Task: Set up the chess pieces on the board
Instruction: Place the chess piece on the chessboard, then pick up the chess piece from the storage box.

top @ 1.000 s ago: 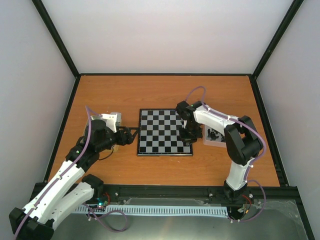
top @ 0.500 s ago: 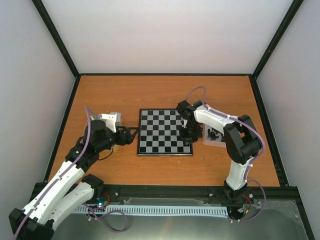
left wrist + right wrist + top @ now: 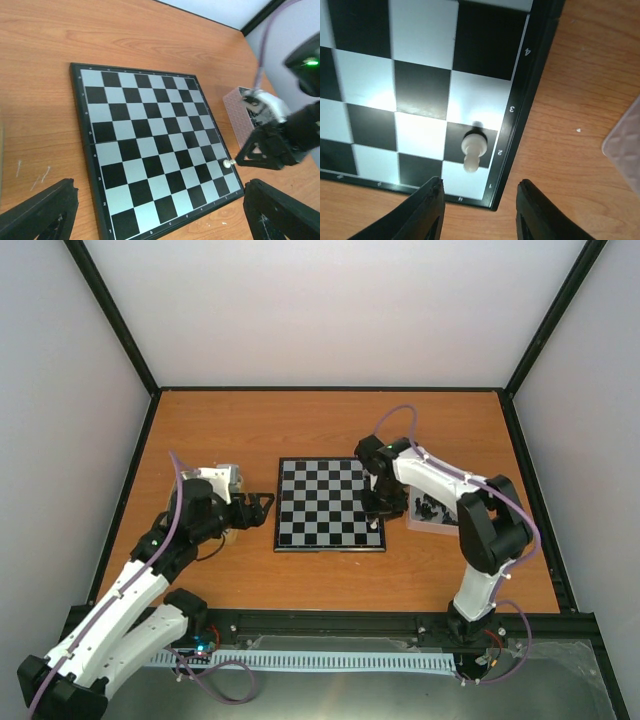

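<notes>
On the glossy board [image 3: 420, 45] sits a cream pawn [image 3: 473, 148].

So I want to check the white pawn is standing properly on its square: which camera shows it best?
The right wrist view: the white pawn is close and sharp, seemingly upright by the board edge. The left wrist view shows it small beside the right gripper; the top view, only a pale speck.

Top view overlooks the whole table [image 3: 330, 430]; both wrist views share the board [image 3: 145, 145], right closest.
</notes>
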{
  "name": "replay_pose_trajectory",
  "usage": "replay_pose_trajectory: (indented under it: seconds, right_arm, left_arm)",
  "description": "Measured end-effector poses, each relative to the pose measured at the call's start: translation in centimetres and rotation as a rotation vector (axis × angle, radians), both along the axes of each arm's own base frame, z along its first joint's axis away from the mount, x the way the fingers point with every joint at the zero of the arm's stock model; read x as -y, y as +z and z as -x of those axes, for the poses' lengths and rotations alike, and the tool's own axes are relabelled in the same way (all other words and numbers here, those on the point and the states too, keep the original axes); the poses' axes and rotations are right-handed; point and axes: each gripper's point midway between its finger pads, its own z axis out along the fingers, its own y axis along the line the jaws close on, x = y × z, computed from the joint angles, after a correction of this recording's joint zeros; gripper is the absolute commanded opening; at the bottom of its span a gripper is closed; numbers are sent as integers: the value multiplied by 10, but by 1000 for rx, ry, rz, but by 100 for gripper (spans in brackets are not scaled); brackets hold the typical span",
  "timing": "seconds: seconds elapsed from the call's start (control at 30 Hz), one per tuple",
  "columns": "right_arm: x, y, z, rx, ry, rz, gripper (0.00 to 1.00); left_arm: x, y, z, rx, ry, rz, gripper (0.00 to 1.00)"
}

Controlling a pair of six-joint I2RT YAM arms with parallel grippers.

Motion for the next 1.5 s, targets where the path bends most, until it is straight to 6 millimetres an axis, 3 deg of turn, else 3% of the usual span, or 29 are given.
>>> replay_pose_trajectory:
  seconds: [0.1, 0.23, 0.37, 0.47, 0.67, 0.87, 1.1, 1.5]
  right_arm:
    - [-1, 22, -6, 75, -8, -33, 44]
    - [-3, 69, -14, 260, -56, -138, 45]
    - [5, 99, -3, 403, -122, -244, 45]
    - [10, 94, 5, 425, -153, -269, 44]
    - [8, 73, 7, 424, -171, -292, 42]
    - [3, 58, 1, 423, -154, -298, 40]
    - [9, 42, 10, 403, -133, -277, 40]
    - [22, 49, 17, 468, -139, -271, 39]
  left_arm:
    - [-7, -4, -5, -43, 47, -39, 93]
    - [-23, 0, -24, -101, 142, -79, 75]
    - [-67, -9, -56, -180, 305, -87, 63]
    - [-95, -32, -70, -277, 398, -115, 57]
    - [-114, -85, -83, -467, 476, -155, 46]
    - [-133, -129, -97, -603, 602, -210, 49]
    - [-154, -150, -105, -637, 776, -229, 45]
    - [-159, -169, -120, -678, 831, -234, 40]
